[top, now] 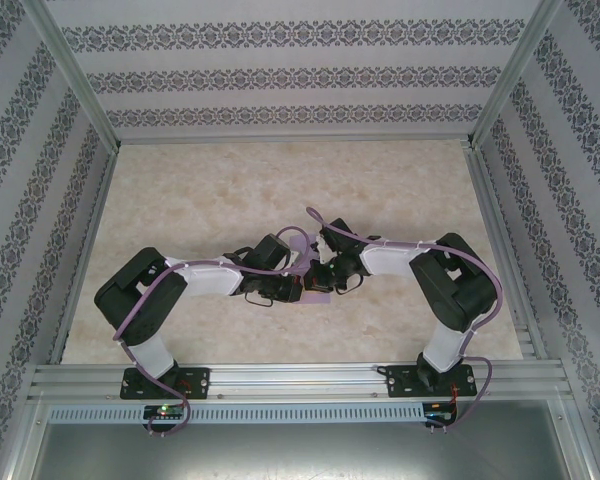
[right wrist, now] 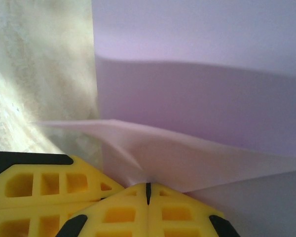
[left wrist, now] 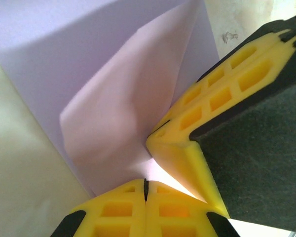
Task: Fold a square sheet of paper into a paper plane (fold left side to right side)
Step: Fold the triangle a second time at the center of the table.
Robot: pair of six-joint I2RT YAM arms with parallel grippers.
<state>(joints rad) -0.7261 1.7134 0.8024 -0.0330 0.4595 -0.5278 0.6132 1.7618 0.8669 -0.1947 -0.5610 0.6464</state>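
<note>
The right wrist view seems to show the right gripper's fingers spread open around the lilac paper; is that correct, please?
Not quite: in the right wrist view the right gripper is shut, its fingertips pressed together on the lilac paper, not spread open.

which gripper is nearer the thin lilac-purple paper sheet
Neither; it's a tie. The left gripper is shut on the lilac-purple paper sheet, and the right gripper pinches it right beside.

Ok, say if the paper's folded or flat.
Partly folded: a flap of the sheet arches over the rest, pinched by left gripper and right gripper.
</note>
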